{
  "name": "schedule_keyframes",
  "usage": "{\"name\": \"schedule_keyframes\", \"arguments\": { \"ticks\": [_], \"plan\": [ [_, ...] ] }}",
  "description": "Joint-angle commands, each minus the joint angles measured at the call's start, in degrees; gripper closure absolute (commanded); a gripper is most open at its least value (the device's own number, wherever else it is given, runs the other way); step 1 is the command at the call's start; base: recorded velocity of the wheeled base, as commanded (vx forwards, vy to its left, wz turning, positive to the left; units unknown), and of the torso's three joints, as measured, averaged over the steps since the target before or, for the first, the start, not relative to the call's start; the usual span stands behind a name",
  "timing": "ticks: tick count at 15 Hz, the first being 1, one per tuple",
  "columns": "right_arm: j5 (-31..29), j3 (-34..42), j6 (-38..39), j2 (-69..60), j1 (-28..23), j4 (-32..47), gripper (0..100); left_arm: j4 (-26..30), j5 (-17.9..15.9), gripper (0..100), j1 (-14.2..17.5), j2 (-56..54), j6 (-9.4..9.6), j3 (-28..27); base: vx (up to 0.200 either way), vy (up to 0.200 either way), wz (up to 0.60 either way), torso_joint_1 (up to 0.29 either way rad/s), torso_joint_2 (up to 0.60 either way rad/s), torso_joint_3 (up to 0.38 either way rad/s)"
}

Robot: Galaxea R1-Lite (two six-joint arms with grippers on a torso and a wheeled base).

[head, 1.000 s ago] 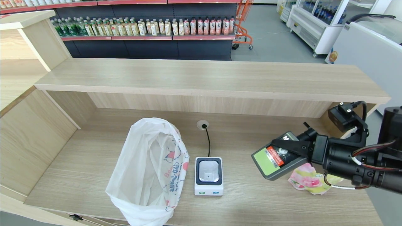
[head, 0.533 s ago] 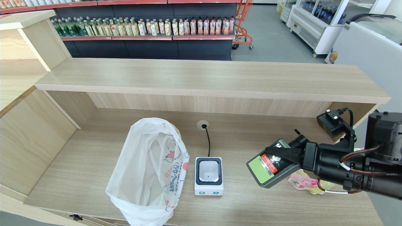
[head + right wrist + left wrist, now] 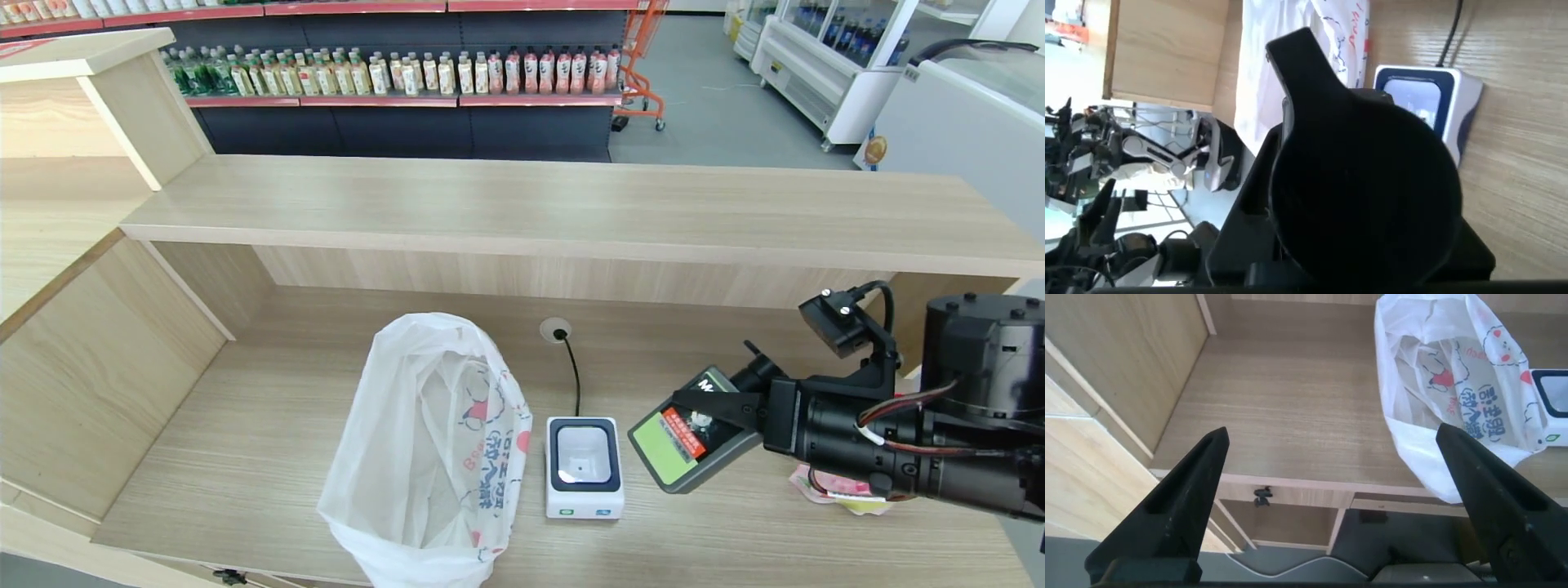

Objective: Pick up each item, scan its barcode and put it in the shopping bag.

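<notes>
My right gripper (image 3: 722, 402) is shut on a dark grey pump bottle with a green label and a red sticker. It holds the bottle tilted in the air, just right of the white barcode scanner (image 3: 584, 467). Left of the scanner stands the white shopping bag (image 3: 433, 457) with its mouth open. A pink and yellow packet (image 3: 841, 488) lies on the counter under my right arm. In the right wrist view the held bottle (image 3: 1364, 188) hides the gripper, and the scanner (image 3: 1422, 96) shows beyond it. My left gripper (image 3: 1331, 433) hangs open off the counter's front edge, near the bag (image 3: 1458, 384).
The work surface is a recessed wooden counter (image 3: 245, 425) with a raised ledge (image 3: 571, 204) behind and a side wall on the left. The scanner's black cable (image 3: 571, 367) runs back to a hole in the counter. Bare wood lies left of the bag.
My right gripper has carried the bottle to the left, closer to the scanner, and slightly lower. The head camera has also shifted, sliding the whole scene to the right.
</notes>
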Motion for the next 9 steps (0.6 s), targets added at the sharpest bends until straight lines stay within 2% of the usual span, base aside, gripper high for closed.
{"name": "schedule_keyframes", "arguments": {
  "ticks": [1,5,8,9],
  "plan": [
    [-1.4,-0.8,-2.0,2.6,0.2,-0.4,100,0.0,0.0,0,0.0,0.1,-0.01,0.0,0.0,0.2,0.0,-0.007,0.0,0.012],
    [-9.1,-2.6,-5.5,8.9,0.3,-0.8,100,0.0,0.0,0,0.0,0.1,0.08,0.0,0.0,0.2,0.0,0.002,0.0,0.006],
    [-10.0,-4.5,-7.0,12.6,0.3,-0.8,100,0.0,0.0,0,0.0,0.1,0.08,0.0,0.0,0.2,0.0,0.004,0.0,0.001],
    [-10.1,-5.0,-7.3,13.4,0.3,-0.8,100,0.0,0.0,0,0.0,0.1,0.08,0.0,0.0,0.0,0.0,0.0,0.0,0.0]
  ]
}}
